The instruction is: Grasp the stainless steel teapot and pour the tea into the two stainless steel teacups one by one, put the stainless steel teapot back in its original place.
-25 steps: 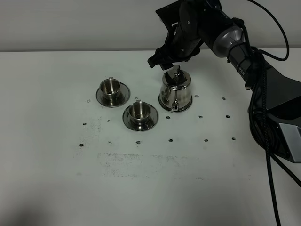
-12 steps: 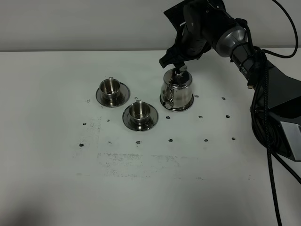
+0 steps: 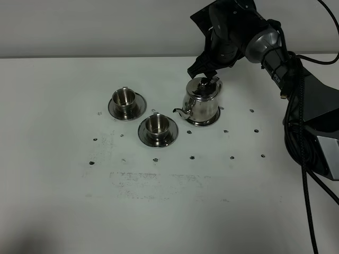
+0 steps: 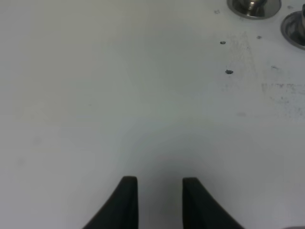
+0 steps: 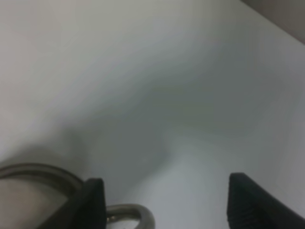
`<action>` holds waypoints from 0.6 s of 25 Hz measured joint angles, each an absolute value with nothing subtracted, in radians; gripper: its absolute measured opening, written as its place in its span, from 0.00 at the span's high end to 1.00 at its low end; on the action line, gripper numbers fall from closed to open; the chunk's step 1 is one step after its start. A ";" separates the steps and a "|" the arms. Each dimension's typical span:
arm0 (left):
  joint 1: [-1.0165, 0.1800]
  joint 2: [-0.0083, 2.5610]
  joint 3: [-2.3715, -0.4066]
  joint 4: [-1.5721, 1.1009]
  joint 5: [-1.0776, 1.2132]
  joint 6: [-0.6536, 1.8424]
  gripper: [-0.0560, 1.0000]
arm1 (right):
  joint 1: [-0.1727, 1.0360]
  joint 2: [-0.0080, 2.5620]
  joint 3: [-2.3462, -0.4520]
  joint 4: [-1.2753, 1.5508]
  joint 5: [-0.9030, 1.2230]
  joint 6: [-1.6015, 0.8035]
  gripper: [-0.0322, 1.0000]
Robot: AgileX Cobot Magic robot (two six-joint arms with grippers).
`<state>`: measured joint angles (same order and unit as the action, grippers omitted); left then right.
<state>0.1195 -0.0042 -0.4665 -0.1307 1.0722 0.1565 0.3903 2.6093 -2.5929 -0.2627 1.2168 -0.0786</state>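
The stainless steel teapot (image 3: 203, 101) stands on its round coaster (image 3: 211, 122) at the back right, spout pointing left toward the cups. My right gripper (image 3: 204, 74) hovers just over the lid, open; in the right wrist view its fingers (image 5: 93, 202) straddle the teapot's loop handle (image 5: 136, 215) without closing on it. Two stainless steel teacups (image 3: 124, 98) (image 3: 156, 125) sit on saucers left of the pot. The tea is hidden. My left gripper (image 4: 156, 200) hangs over bare table with its fingers a little apart and nothing between them; the cups' saucers (image 4: 252, 6) show at that view's edge.
The white table (image 3: 169, 201) carries small dark marks and a scuffed patch in the middle. The right arm and its black cables (image 3: 302, 137) run down the right side. A wall rises behind the table's far edge.
The teapot has turned on its coaster, its spout swinging from facing the front to pointing left. My right gripper has shifted right and lower, onto the handle side. The left gripper has not moved.
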 joint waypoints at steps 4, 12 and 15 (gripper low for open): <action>0.120 -0.004 -0.466 -0.131 1.072 0.156 0.68 | 0.390 2.609 -2.614 -0.281 1.218 -0.079 0.46; 0.120 -0.004 -0.466 -0.131 1.072 0.156 0.68 | 0.390 2.555 -2.597 -0.221 1.215 -0.079 0.46; 0.120 -0.004 -0.466 -0.131 1.072 0.156 0.68 | 0.382 2.456 -2.477 -0.156 1.139 -0.079 0.46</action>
<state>0.1195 -0.0042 -0.4665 -0.1307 1.0722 0.1556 0.3817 2.4565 -2.4773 -0.1559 1.1389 -0.0795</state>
